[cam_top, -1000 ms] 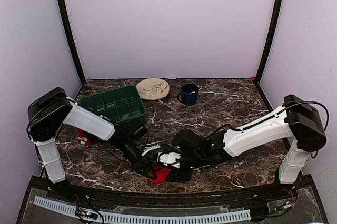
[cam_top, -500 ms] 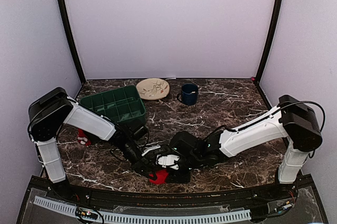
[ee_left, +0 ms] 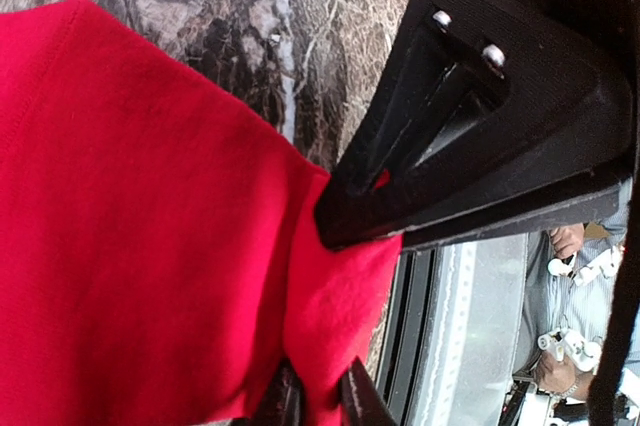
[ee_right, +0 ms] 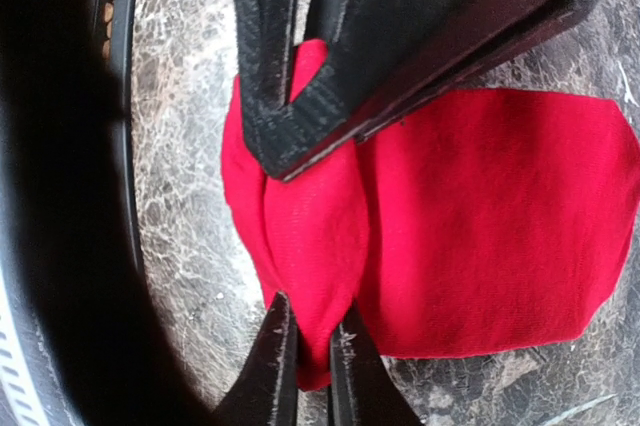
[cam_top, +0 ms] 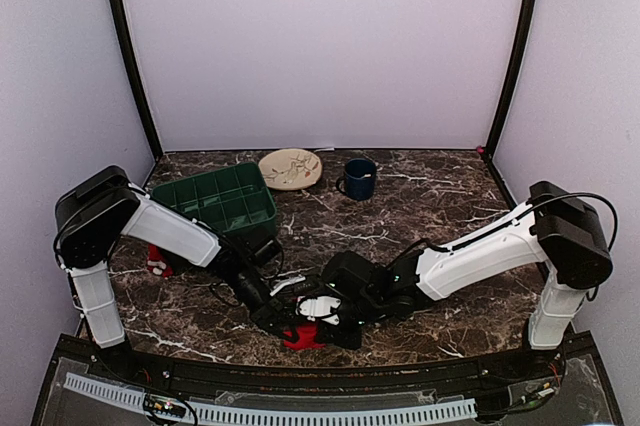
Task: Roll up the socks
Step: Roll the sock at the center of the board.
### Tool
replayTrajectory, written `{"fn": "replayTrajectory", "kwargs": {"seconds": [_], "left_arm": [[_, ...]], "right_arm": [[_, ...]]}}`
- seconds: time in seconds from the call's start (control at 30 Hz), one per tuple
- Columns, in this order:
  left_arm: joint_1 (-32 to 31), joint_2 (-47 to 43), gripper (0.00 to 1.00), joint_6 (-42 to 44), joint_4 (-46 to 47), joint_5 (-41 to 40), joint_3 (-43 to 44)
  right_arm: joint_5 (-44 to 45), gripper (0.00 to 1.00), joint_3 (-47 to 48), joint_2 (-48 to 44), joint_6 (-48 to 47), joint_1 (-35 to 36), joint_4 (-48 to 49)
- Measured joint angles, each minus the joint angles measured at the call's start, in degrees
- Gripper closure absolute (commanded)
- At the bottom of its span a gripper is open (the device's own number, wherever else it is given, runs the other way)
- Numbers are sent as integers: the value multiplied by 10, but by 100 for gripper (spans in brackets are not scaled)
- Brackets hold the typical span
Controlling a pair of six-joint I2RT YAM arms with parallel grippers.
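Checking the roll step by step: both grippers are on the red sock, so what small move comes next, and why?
Probably a short roll over. The left gripper and right gripper both pinch the bunched end of the sock, while the rest lies flat on the table, so turning that end onto the flat part seems sensible.

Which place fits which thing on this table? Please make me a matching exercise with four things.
Things:
1. red sock
2. blue mug
3. green tray
4. plate

Places:
a. back left of the table
b. between tray and mug
c. near edge, pinched by both arms' fingers
d. back, right of the plate

Pairs: 1-c, 2-d, 3-a, 4-b
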Motion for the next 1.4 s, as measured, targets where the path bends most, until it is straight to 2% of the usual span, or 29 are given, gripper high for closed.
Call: {"fn": "replayTrajectory", "kwargs": {"seconds": [0.23,0.73,1.03,1.4], "left_arm": [[3,-7,76,-19,1,-14,0],[23,-67,73,-60,49,-127,-30],[27,-96,71,-74,78,-169,-54],[28,-186,69,-81,152,-215,-118]], "right_arm": [[-3,100,0,0,9,0,0],[-61,100,-15,0,72,-30,32],[-140,100,-36,0,122,-69,54],[-245,100,-61,15,195,-113,92]]}}
